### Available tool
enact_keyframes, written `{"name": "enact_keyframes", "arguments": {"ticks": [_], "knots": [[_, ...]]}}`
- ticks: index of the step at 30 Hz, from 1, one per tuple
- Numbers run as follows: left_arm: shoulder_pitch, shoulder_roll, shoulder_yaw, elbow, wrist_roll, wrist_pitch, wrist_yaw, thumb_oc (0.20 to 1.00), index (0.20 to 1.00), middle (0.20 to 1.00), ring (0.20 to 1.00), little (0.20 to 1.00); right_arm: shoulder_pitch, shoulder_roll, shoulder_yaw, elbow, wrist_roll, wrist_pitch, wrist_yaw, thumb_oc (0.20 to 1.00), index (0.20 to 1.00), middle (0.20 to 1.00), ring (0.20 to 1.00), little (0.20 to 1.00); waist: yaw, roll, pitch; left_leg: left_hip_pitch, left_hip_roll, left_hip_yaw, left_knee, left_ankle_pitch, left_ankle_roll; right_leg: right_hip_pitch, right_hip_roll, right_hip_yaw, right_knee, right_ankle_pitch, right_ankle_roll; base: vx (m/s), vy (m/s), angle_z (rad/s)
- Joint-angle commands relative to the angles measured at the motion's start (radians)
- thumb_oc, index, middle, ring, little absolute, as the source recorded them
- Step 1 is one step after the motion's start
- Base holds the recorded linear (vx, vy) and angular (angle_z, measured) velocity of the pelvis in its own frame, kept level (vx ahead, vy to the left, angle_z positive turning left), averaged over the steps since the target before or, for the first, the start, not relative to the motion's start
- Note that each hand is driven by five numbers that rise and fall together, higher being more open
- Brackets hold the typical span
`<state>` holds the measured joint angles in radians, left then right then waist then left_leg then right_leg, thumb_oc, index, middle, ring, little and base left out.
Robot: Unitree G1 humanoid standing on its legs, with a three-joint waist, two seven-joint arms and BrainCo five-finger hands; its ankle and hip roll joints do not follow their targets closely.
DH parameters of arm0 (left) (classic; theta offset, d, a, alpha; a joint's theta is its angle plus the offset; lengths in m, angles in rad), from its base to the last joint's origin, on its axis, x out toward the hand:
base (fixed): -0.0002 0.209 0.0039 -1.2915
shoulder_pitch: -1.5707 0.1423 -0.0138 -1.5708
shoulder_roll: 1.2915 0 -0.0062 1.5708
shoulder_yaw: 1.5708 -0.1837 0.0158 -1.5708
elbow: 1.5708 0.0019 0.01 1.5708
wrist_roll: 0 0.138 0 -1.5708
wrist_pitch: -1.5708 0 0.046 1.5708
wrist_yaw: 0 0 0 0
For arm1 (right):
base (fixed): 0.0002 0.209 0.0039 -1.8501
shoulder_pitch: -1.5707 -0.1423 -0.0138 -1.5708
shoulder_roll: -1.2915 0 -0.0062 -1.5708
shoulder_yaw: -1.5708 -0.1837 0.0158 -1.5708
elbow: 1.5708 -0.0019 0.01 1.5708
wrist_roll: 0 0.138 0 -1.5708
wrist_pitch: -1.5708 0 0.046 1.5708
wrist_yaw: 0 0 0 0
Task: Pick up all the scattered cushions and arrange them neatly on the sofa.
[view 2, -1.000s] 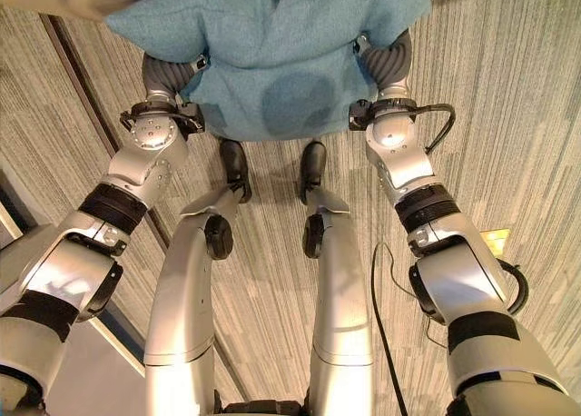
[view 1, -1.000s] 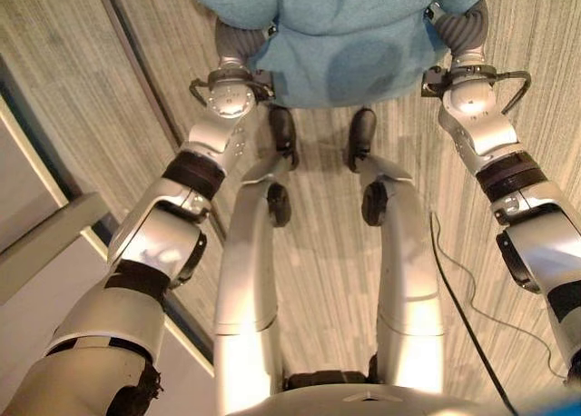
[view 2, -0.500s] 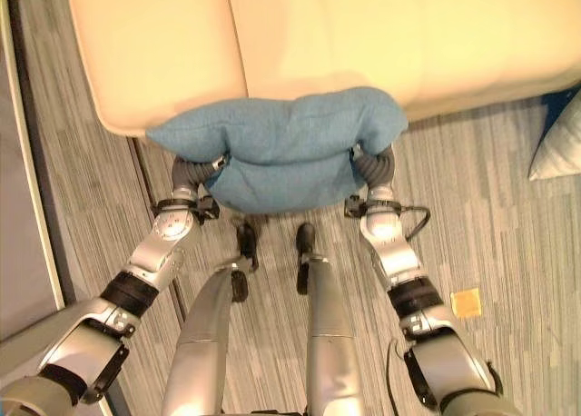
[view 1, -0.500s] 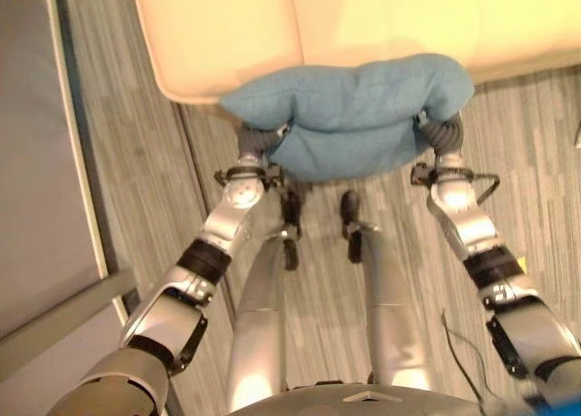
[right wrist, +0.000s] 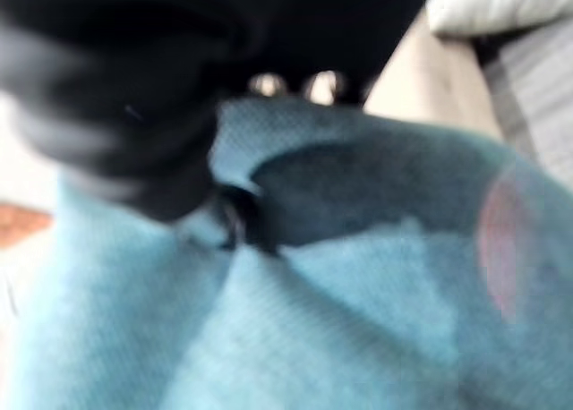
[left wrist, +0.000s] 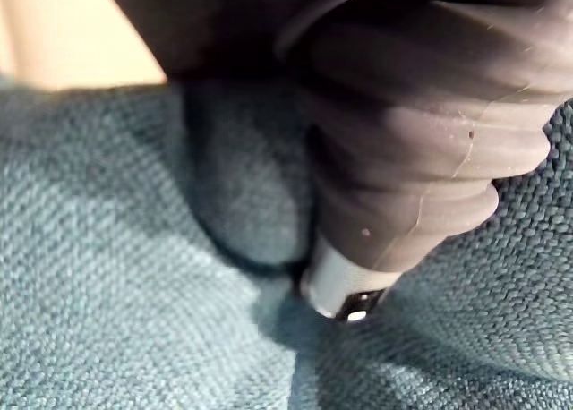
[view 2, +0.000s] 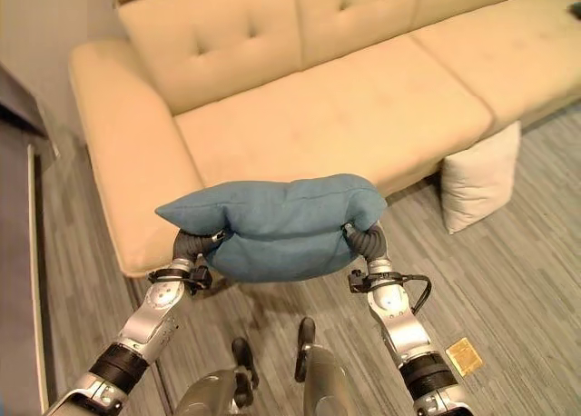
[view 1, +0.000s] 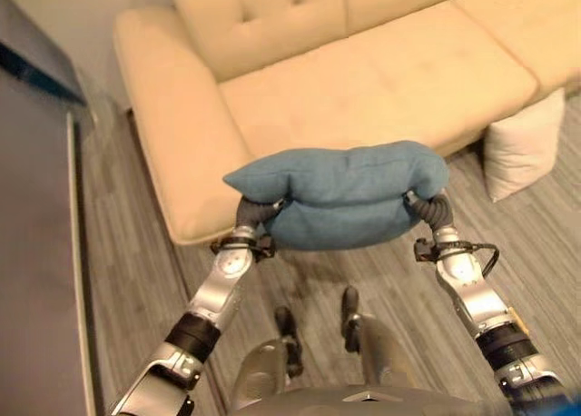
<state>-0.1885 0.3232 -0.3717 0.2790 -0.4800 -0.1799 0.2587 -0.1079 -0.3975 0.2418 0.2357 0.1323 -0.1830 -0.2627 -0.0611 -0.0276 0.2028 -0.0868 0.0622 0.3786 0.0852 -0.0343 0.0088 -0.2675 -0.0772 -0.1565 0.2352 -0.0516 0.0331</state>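
Note:
A blue cushion (view 1: 340, 193) hangs in the air in front of me, held by its two ends. My left hand (view 1: 252, 212) grips its left end and my right hand (view 1: 436, 212) its right end, the cloth gathered into creases at both. In the left wrist view the left hand's dark cover (left wrist: 421, 141) and thumb press into the bunched blue cloth (left wrist: 107, 320). The right wrist view has the right hand (right wrist: 116, 97) pinching a fold of the cushion (right wrist: 340, 320). Just beyond the cushion stands the cream sofa (view 1: 381, 80), its seat bare.
A white cushion (view 1: 525, 143) leans against the sofa's front on the grey striped floor at the right. A dark grey panel (view 1: 36, 252) runs along the left. A small yellow tag (view 2: 464, 355) lies on the floor by my right arm.
The camera has swung up from the floor to the sofa. Both hands still hold the blue cushion, now raised in front of the sofa seat. The white cushion has come into view.

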Motion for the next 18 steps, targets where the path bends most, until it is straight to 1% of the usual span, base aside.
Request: {"name": "enact_keyframes", "arguments": {"ticks": [1, 2, 3, 4, 5, 6, 7, 8, 9, 10, 11, 12, 14, 15, 16, 17, 18], "knots": [[-0.057, -0.05, -0.045, -0.112, 0.023, -0.084, -0.066, 0.2, 0.2, 0.2, 0.2, 0.2, -0.001, 0.013, 0.023, -0.113, -0.03, -0.09, 0.032, 0.2, 0.2, 0.2, 0.2, 0.2, -0.002, -0.006, -0.08, -0.05, 0.045, -0.075, 0.158, 0.08, -0.064, 0.106, 0.019, 0.004, -0.142, 0.1, 0.034, 0.11, -0.286, 0.31], [-0.052, -0.06, -0.047, -0.104, 0.017, -0.083, -0.068, 0.2, 0.2, 0.2, 0.2, 0.2, 0.005, 0.015, 0.02, -0.12, -0.036, -0.087, 0.025, 0.2, 0.2, 0.2, 0.2, 0.2, -0.008, -0.01, -0.087, -0.057, 0.075, -0.069, 0.207, 0.114, -0.086, 0.134, 0.03, -0.007, -0.16, 0.092, 0.019, 0.09, -0.288, 0.3], [-0.048, -0.07, -0.05, -0.094, 0.004, -0.082, -0.068, 0.2, 0.2, 0.2, 0.2, 0.2, 0.008, 0.018, 0.019, -0.116, -0.032, -0.087, 0.019, 0.2, 0.2, 0.2, 0.2, 0.2, -0.008, -0.016, -0.09, -0.072, 0.092, -0.082, 0.255, 0.148, -0.099, 0.157, 0.04, -0.004, -0.175, 0.09, 0.005, 0.08, -0.229, 0.44], [-0.041, -0.08, -0.048, -0.086, -0.009, -0.084, -0.061, 0.2, 0.2, 0.2, 0.2, 0.2, 0.008, 0.02, 0.024, -0.111, -0.029, -0.083, 0.015, 0.2, 0.2, 0.2, 0.2, 0.2, -0.005, -0.019, -0.095, -0.078, 0.089, -0.11, 0.278, 0.154, -0.096, 0.173, 0.043, -0.004, -0.188, 0.088, -0.001, 0.08, -0.136, 0.5], [-0.036, -0.088, -0.051, -0.088, -0.02, -0.083, -0.051, 0.2, 0.2, 0.2, 0.2, 0.2, 0.008, 0.025, 0.033, -0.114, -0.027, -0.078, 0.011, 0.2, 0.2, 0.2, 0.2, 0.2, 0.004, -0.023, -0.098, -0.089, 0.064, -0.156, 0.297, 0.156, -0.089, 0.185, 0.039, 0.003, -0.199, 0.09, -0.002, 0.08, -0.039, 0.37], [-0.031, -0.09, -0.054, -0.093, -0.015, -0.081, -0.046, 0.2, 0.2, 0.2, 0.2, 0.2, 0.004, 0.03, 0.041, -0.114, -0.023, -0.076, 0.011, 0.2, 0.2, 0.2, 0.2, 0.2, 0.018, -0.029, -0.099, -0.109, 0.005, -0.223, 0.295, 0.136, -0.076, 0.188, 0.033, 0.021, -0.206, 0.095, 0.0, 0.09, 0.005, 0.1], [-0.02, -0.091, -0.056, -0.094, -0.005, -0.077, -0.044, 0.2, 0.2, 0.2, 0.2, 0.2, 0.0, 0.032, 0.05, -0.112, -0.02, -0.076, 0.013, 0.2, 0.2, 0.2, 0.2, 0.2, 0.035, -0.03, -0.099, -0.12, -0.057, -0.288, 0.268, 0.1, -0.062, 0.197, 0.035, 0.042, -0.209, 0.096, 0.003, 0.12, 0.024, -0.04], [-0.01, -0.088, -0.057, -0.096, -0.003, -0.073, -0.047, 0.2, 0.2, 0.2, 0.2, 0.2, -0.001, 0.031, 0.053, -0.108, -0.017, -0.077, 0.016, 0.2, 0.2, 0.2, 0.2, 0.2, 0.037, -0.03, -0.11, -0.115, -0.077, -0.301, 0.205, 0.079, -0.045, 0.2, 0.04, 0.049, -0.217, 0.098, 0.009, 0.22, 0.031, -0.37], [-0.004, -0.087, -0.072, -0.099, 0.01, -0.064, -0.047, 0.2, 0.2, 0.2, 0.2, 0.2, 0.007, 0.03, 0.053, -0.11, -0.022, -0.077, 0.013, 0.2, 0.2, 0.2, 0.2, 0.2, 0.045, -0.028, -0.119, -0.115, -0.105, -0.302, 0.118, 0.069, -0.03, 0.215, 0.044, 0.056, -0.219, 0.095, 0.018, 0.18, 0.025, -0.6], [-0.004, -0.087, -0.073, -0.099, 0.011, -0.063, -0.047, 0.2, 0.2, 0.2, 0.2, 0.2, 0.008, 0.03, 0.053, -0.11, -0.022, -0.077, 0.013, 0.2, 0.2, 0.2, 0.2, 0.2, 0.045, -0.028, -0.12, -0.113, -0.106, -0.302, 0.116, 0.069, -0.029, 0.216, 0.043, 0.056, -0.219, 0.094, 0.018, 0.15, 0.04, -0.62], [-0.002, -0.087, -0.071, -0.105, 0.012, -0.063, -0.044, 0.2, 0.2, 0.2, 0.2, 0.2, 0.007, 0.027, 0.052, -0.112, -0.026, -0.078, 0.008, 0.2, 0.2, 0.2, 0.2, 0.2, 0.057, -0.027, -0.117, -0.127, -0.121, -0.332, 0.131, 0.084, -0.036, 0.214, 0.045, 0.066, -0.207, 0.095, 0.02, 0.17, 0.087, -0.31], [0.015, -0.084, -0.055, -0.11, 0.012, -0.066, -0.044, 0.2, 0.2, 0.2, 0.2, 0.2, 0.002, 0.025, 0.049, -0.117, -0.05, -0.078, 0.012, 0.2, 0.2, 0.2, 0.2, 0.2, 0.056, -0.018, -0.131, -0.064, -0.125, -0.328, 0.088, 0.043, -0.014, 0.222, 0.048, 0.076, -0.192, 0.077, 0.03, 0.17, 0.086, -0.25], [0.022, -0.082, -0.053, -0.115, 0.013, -0.068, -0.043, 0.2, 0.2, 0.2, 0.2, 0.2, -0.005, 0.027, 0.048, -0.114, -0.057, -0.078, 0.009, 0.2, 0.2, 0.2, 0.2, 0.2, 0.062, -0.014, -0.132, -0.04, -0.124, -0.314, 0.078, 0.042, -0.007, 0.226, 0.045, 0.086, -0.178, 0.069, 0.035, 0.15, 0.12, -0.54], [0.024, -0.084, -0.048, -0.119, 0.008, -0.068, -0.039, 0.2, 0.2, 0.2, 0.2, 0.2, -0.013, 0.036, 0.048, -0.106, -0.056, -0.079, 0.003, 0.2, 0.2, 0.2, 0.2, 0.2, 0.071, -0.006, -0.13, -0.026, -0.121, -0.301, 0.075, 0.042, 0.0, 0.22, 0.041, 0.088, -0.134, 0.055, 0.043, 0.14, 0.167, -0.75], [0.029, -0.081, -0.037, -0.124, 0.005, -0.068, -0.036, 0.2, 0.2, 0.2, 0.2, 0.2, -0.023, 0.042, 0.048, -0.106, -0.059, -0.075, 0.003, 0.2, 0.2, 0.2, 0.2, 0.2, 0.078, -0.002, -0.129, -0.011, -0.12, -0.288, 0.067, 0.03, 0.012, 0.209, 0.032, 0.083, -0.089, 0.06, 0.054, 0.08, 0.12, -0.89], [0.029, -0.081, -0.037, -0.124, 0.005, -0.068, -0.036, 0.2, 0.2, 0.2, 0.2, 0.2, -0.023, 0.042, 0.048, -0.106, -0.059, -0.075, 0.003, 0.2, 0.2, 0.2, 0.2, 0.2, 0.081, -0.003, -0.128, -0.009, -0.12, -0.285, 0.066, 0.029, 0.012, 0.208, 0.031, 0.087, -0.084, 0.058, 0.054, 0.13, 0.164, -0.72], [0.044, -0.066, -0.022, -0.136, 0.012, -0.071, -0.035, 0.2, 0.2, 0.2, 0.2, 0.2, -0.048, 0.052, 0.057, -0.098, -0.072, -0.075, 0.008, 0.2, 0.2, 0.2, 0.2, 0.2, 0.103, 0.005, -0.12, 0.035, -0.118, -0.257, 0.052, 0.013, 0.039, 0.163, 0.008, 0.073, 0.041, 0.098, 0.092, 0.13, 0.155, -0.78]]}}
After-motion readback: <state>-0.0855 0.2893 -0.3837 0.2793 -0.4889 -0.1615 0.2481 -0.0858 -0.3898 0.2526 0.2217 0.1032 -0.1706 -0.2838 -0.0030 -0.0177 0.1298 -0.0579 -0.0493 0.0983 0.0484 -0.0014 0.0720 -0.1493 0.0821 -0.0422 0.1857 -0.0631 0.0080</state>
